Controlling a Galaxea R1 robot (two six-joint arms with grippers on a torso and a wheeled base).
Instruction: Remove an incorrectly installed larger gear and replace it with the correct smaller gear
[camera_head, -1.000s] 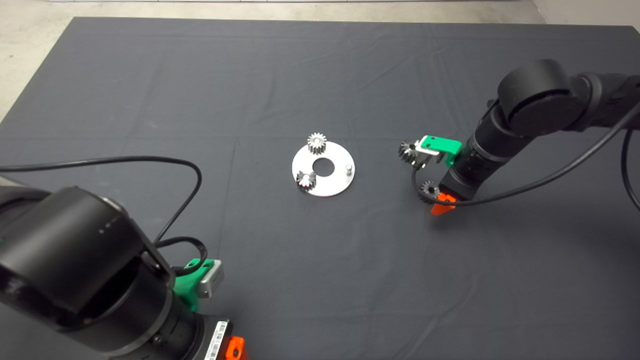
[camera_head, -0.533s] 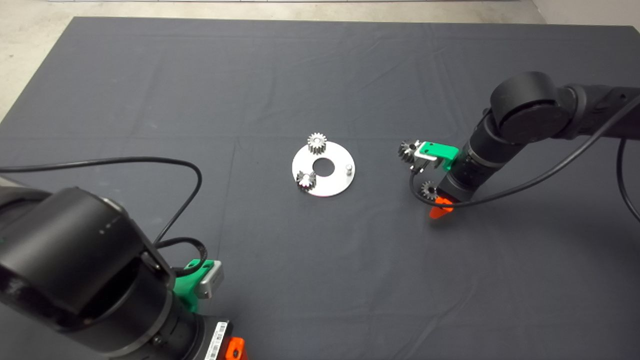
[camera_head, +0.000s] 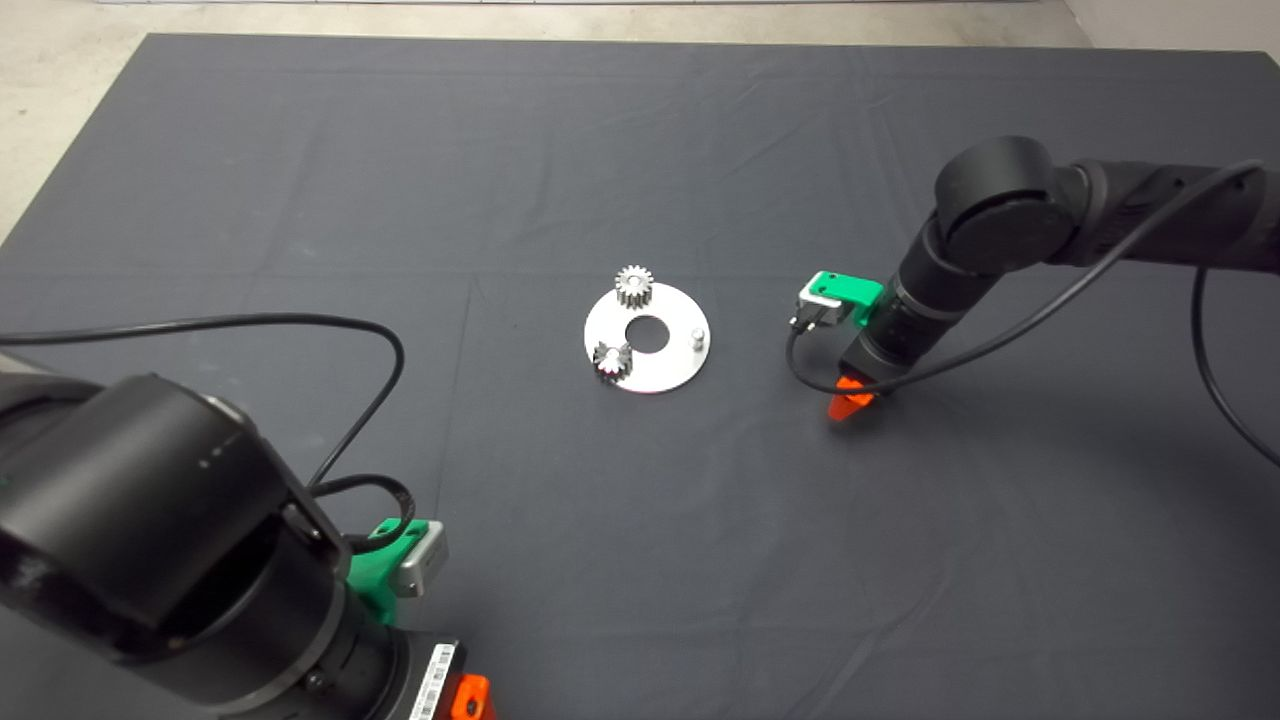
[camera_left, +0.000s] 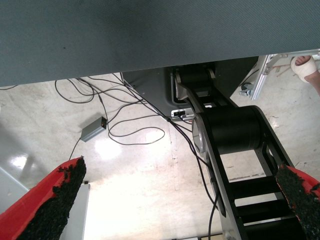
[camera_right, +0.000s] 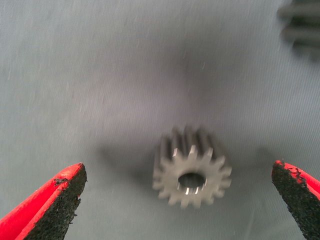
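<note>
- The right gripper (camera_head: 848, 400) hangs over the dark mat (camera_head: 640, 560), to the right of a round silver plate (camera_head: 660, 375) near the mat's middle.
- In the right wrist view its two red fingers (camera_right: 47, 202) stand wide apart and hold nothing; the smaller gear (camera_right: 191, 167) lies flat on the mat between them, touching neither pad.
- At the edge of that same view, part of another toothed part (camera_right: 301, 22) shows, cut off by the frame; it is probably the larger gear, though too little shows to be sure. In the head view the arm hides both.
- On the plate, two small gears (camera_head: 633, 287) sit on their posts, and one bare pin (camera_head: 698, 337) stands free on the right side.
- The step in hand looks like picking up the replacement gear.
- The next move likely calls for lowering straight down, centred on the gear, then closing evenly on its teeth.
- The left gripper (camera_left: 165, 200) waits at the lower left edge of the mat, opened wide and empty.
</note>
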